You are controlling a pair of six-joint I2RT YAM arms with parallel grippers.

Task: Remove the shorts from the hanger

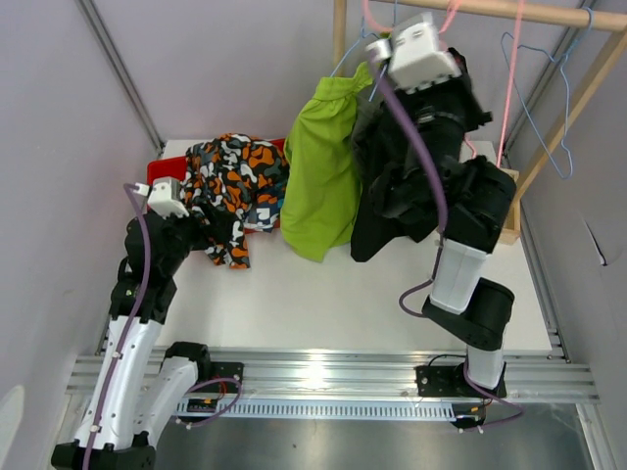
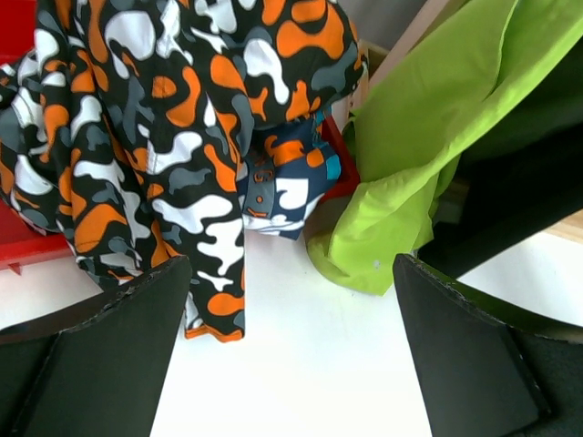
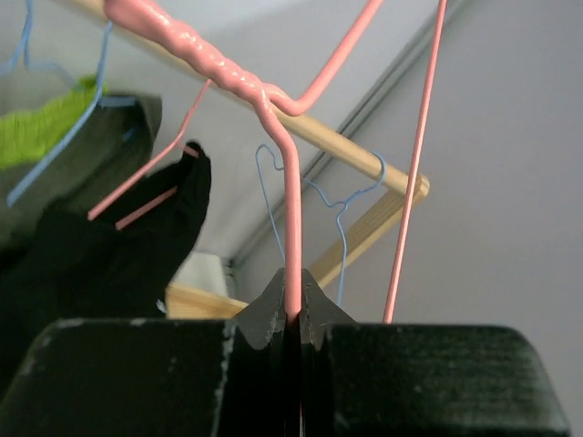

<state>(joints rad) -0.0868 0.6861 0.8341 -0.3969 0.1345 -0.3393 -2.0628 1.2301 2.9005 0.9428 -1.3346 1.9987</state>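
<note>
My right gripper (image 1: 384, 51) is raised to the wooden rail (image 3: 357, 151) and is shut on the wire of a pink hanger (image 3: 292, 209), just below its twisted neck. Black shorts (image 1: 392, 191) hang below it and also show in the right wrist view (image 3: 118, 246). Lime green shorts (image 1: 321, 176) hang on a blue hanger to their left. Dark grey-olive fabric (image 3: 96, 168) shows beside the green. My left gripper (image 2: 291, 350) is open and empty, well above the white table. It is next to the orange-black-white shorts (image 2: 164, 137) and the teal-orange-white shorts (image 2: 287, 182).
A red bin (image 1: 155, 170) at the back left holds the two patterned pairs. They spill over its front edge. An empty blue wire hanger hangs at the rail's right end. A wooden rack frame (image 1: 578, 98) slopes down at the right. Grey walls close in on both sides.
</note>
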